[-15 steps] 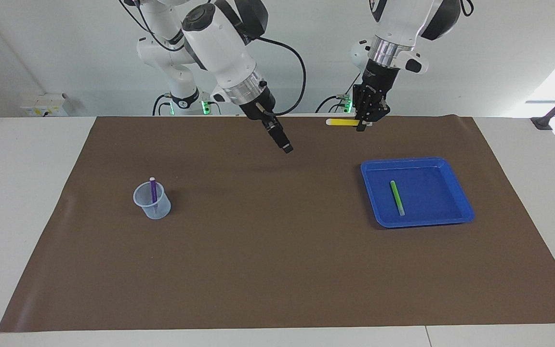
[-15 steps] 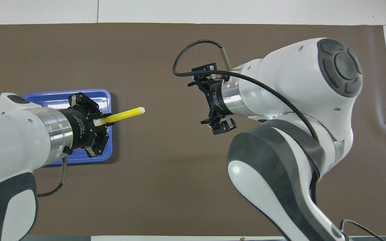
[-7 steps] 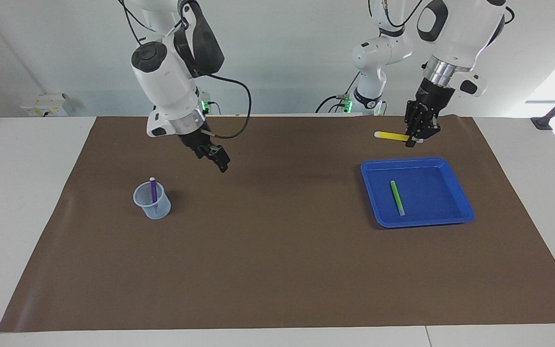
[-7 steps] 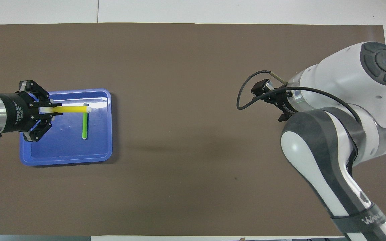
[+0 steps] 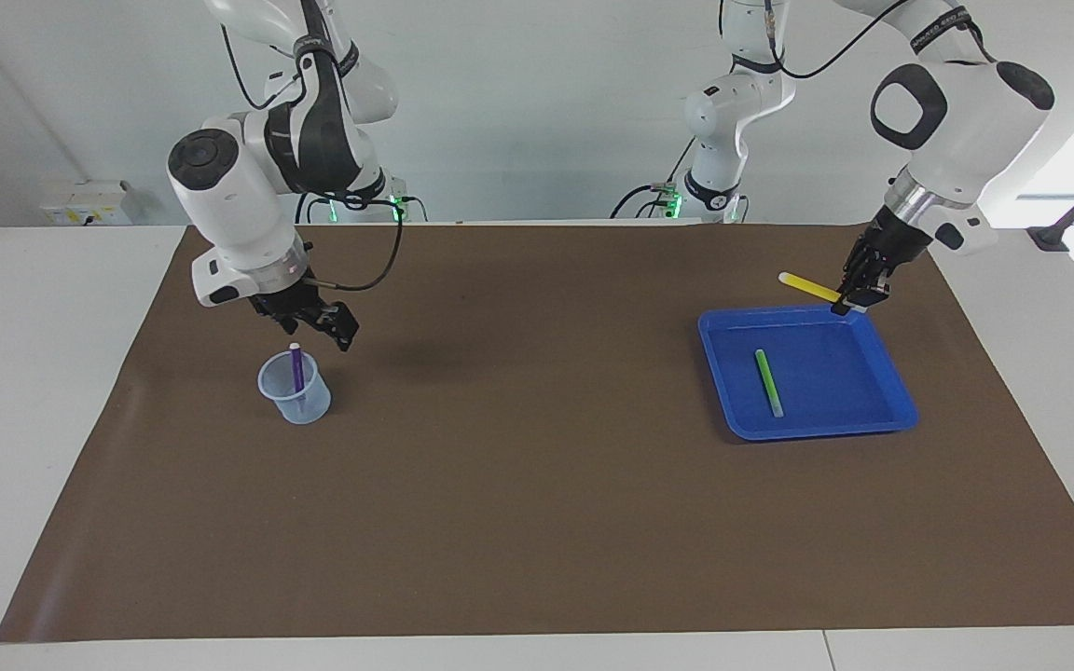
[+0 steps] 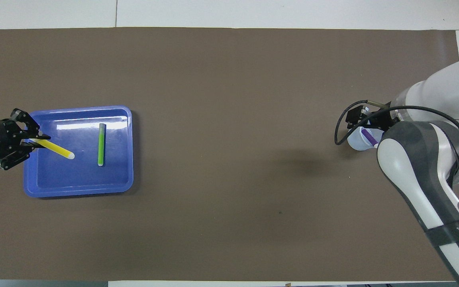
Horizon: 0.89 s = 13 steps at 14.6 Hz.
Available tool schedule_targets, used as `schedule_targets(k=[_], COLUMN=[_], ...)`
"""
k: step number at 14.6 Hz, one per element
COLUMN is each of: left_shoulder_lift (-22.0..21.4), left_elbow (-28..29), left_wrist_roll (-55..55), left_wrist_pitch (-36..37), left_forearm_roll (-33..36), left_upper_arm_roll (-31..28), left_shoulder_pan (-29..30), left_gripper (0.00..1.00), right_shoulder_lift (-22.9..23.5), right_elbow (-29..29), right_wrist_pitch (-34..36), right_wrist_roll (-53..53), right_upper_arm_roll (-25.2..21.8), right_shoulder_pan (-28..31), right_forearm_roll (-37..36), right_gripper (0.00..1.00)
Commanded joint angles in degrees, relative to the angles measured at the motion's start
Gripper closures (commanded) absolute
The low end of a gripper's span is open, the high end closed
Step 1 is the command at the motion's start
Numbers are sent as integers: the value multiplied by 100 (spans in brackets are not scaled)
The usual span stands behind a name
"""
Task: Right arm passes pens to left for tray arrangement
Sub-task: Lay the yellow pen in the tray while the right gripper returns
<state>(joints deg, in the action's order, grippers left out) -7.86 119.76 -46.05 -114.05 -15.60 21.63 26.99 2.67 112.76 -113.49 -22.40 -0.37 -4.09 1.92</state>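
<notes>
A white table (image 5: 52, 373) is carrying a brown mat (image 5: 537, 466). The blue tray (image 5: 882, 391) is sitting on the mat, and a translucent cup (image 5: 299, 396) is standing well apart from the tray.

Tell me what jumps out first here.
The blue tray at the left arm's end of the table, with a green pen lying in it. The left gripper holds a yellow pen in the air over the tray's edge. At the right arm's end, the right gripper hangs open just above a clear cup with a purple pen standing in it.
</notes>
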Motion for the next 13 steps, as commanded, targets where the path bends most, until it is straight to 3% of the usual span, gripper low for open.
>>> schedule_targets(k=[1, 4, 7, 11, 13], left_shoulder_lift=[458, 1082, 1619, 2200, 2245], left_elbow=[30, -31, -41, -268, -278], left_wrist_roll=[1611, 2922, 3469, 3568, 3585], left_wrist_pitch=[-178, -468, -881, -1146, -1181], left_forearm_roll=[-5, 678, 1356, 1955, 1973], left_upper_arm_roll=[17, 17, 26, 26, 26], left_shoulder_pan=[166, 184, 26, -281, -299], left_gripper=[100, 100, 100, 100, 100], right_shoulder_lift=[-407, -469, -504, -592, -610], right_elbow=[824, 993, 1106, 1449, 1573], right_wrist_pitch=[-611, -736, -771, -1351, -1518], right_wrist_roll=[297, 613, 991, 1265, 1265], right_upper_arm_roll=[20, -103, -261, -402, -402], right_shoulder_pan=[5, 5, 5, 14, 14], right_forearm_roll=[-340, -359, -359, -359, -359], right_gripper=[9, 13, 16, 19, 23])
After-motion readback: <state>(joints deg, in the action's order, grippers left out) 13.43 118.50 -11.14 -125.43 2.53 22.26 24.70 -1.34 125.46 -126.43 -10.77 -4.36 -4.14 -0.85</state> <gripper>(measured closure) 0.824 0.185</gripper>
